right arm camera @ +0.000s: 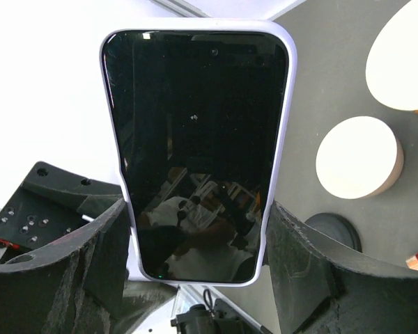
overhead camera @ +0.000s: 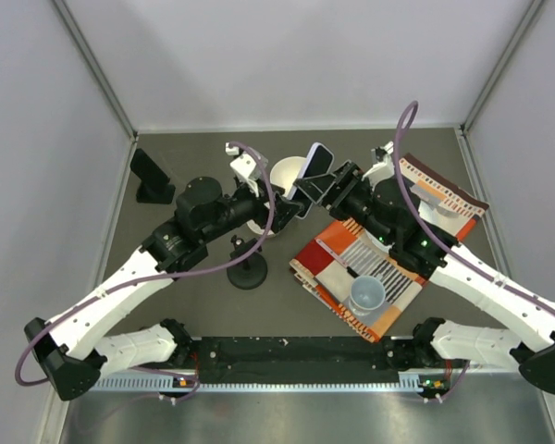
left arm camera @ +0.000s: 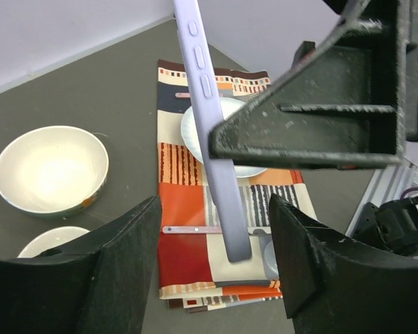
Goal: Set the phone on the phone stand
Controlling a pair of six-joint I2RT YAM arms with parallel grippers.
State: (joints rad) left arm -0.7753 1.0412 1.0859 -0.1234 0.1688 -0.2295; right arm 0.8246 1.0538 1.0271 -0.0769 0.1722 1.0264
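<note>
The phone [overhead camera: 316, 162], dark-screened in a lavender case, is held on its side in the air over the table's middle back. My right gripper [overhead camera: 331, 188] is shut on its two long edges; in the right wrist view the phone [right arm camera: 198, 139] fills the gap between that gripper's [right arm camera: 198, 223] fingers. My left gripper [overhead camera: 293, 199] is open, and its fingers stand either side of one end of the phone without touching in the left wrist view [left arm camera: 214, 209]. The black phone stand [overhead camera: 152, 178] sits at the far left back, apart from both grippers.
A white bowl [overhead camera: 285, 173] and a small white cup [right arm camera: 359, 156] lie under the grippers. A black round-based post [overhead camera: 248, 273] stands at centre. A patterned cloth [overhead camera: 338, 242] on the right carries a plate [left arm camera: 195, 132], a spoon [left arm camera: 188, 229] and a grey cup [overhead camera: 367, 294].
</note>
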